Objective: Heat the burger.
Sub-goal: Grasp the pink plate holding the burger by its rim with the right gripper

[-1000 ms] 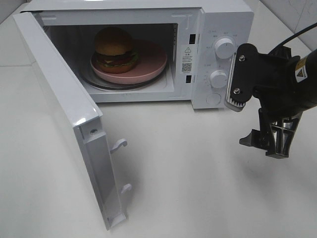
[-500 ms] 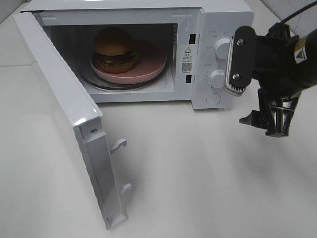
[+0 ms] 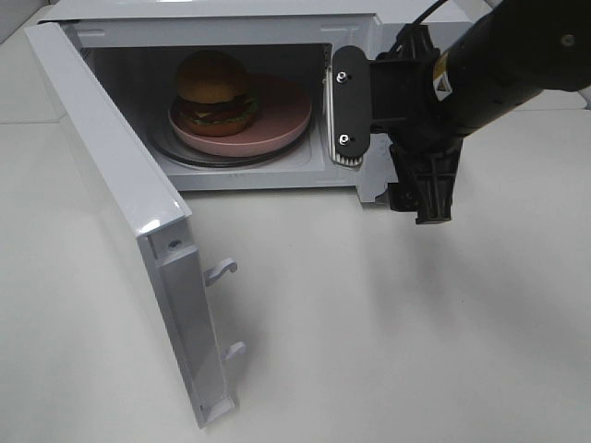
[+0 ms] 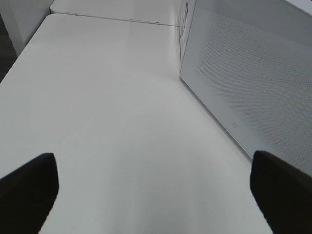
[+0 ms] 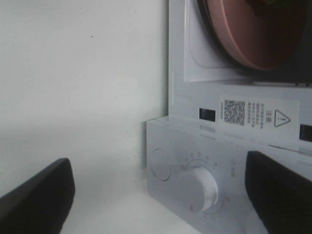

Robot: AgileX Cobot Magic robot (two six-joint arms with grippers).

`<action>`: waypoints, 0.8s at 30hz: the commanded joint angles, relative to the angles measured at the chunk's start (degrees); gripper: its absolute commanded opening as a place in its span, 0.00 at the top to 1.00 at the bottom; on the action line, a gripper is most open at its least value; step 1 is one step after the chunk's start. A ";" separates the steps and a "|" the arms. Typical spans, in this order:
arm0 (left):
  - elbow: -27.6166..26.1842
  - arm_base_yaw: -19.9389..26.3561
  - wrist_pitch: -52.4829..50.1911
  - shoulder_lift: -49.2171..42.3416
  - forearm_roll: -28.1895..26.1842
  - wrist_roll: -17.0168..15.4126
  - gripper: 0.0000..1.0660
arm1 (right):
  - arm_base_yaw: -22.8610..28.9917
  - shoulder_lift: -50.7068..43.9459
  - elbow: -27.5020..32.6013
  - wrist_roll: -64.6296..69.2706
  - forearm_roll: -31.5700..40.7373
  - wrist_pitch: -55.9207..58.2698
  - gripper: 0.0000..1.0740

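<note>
The burger (image 3: 215,90) sits on a pink plate (image 3: 282,115) inside the white microwave (image 3: 231,11), whose door (image 3: 120,203) stands wide open to the left. My right gripper (image 3: 423,189) hangs open and empty just in front of the control panel, and the arm hides the knobs in the exterior view. In the right wrist view the open gripper (image 5: 156,195) faces a dial (image 5: 197,187), a round button (image 5: 159,163) and the plate's edge (image 5: 243,34). My left gripper (image 4: 156,195) is open and empty beside the door's outer face (image 4: 253,87), out of the exterior view.
The white table (image 3: 388,323) spreads in front of the microwave. Two latch hooks (image 3: 222,269) stick out from the door's free edge. A QR and warning label (image 5: 253,113) sits on the microwave's front frame.
My right arm has swung left and back from the table's right side to right in front of the control panel, now covering the knobs. The burger, plate and door have not moved.
</note>
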 commanded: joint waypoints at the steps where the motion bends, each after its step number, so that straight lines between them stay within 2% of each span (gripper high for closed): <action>1: 0.11 0.34 -0.06 -0.29 0.06 -0.34 0.06 | 1.09 2.69 -2.46 -0.23 -1.72 -0.92 0.16; 10: 0.11 0.34 -0.06 -0.29 0.06 -0.34 0.06 | 3.44 10.54 -9.97 0.11 -2.75 -3.44 0.17; 24: 0.11 0.34 -0.06 -0.29 0.06 -0.34 0.06 | 4.76 20.23 -18.22 0.34 -2.64 -8.65 0.18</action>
